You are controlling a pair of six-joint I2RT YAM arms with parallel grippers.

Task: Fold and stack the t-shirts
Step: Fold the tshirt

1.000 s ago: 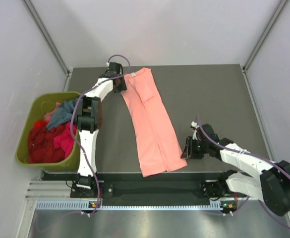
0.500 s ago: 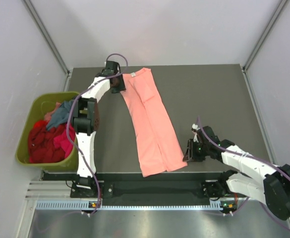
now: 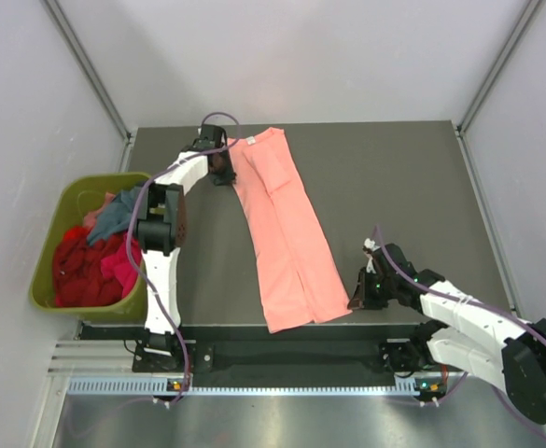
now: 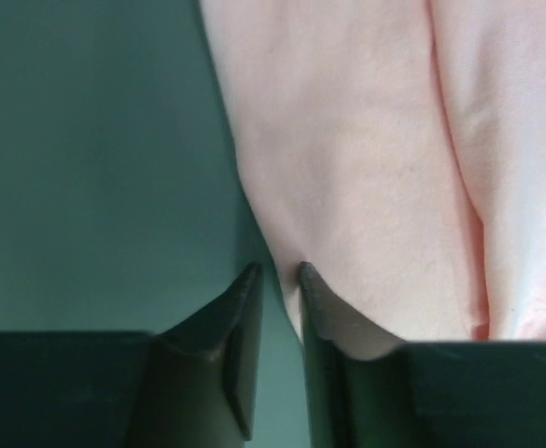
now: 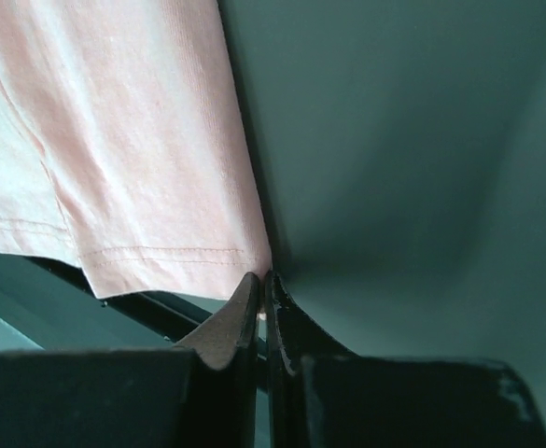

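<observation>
The salmon-pink t-shirt (image 3: 287, 224) lies folded into a long narrow strip on the dark table, running from the far middle to the front edge. My left gripper (image 3: 224, 170) is at its far left edge. In the left wrist view the left gripper (image 4: 277, 273) is nearly closed with the shirt's edge (image 4: 366, 168) between the jaws. My right gripper (image 3: 357, 297) is at the shirt's near right corner. In the right wrist view it (image 5: 262, 278) is shut on the hemmed corner of the shirt (image 5: 142, 159). Red (image 3: 81, 271), magenta (image 3: 123, 261) and teal-blue (image 3: 114, 217) shirts lie crumpled in the bin.
The olive-green bin (image 3: 44, 271) stands off the table's left side, beside the left arm. The shirt's near end reaches the table's front edge (image 3: 254, 327). White walls close in the table at the back and sides.
My right gripper has moved toward the front edge at the shirt's near corner. My left gripper has slid a little nearer along the shirt's far left edge.
</observation>
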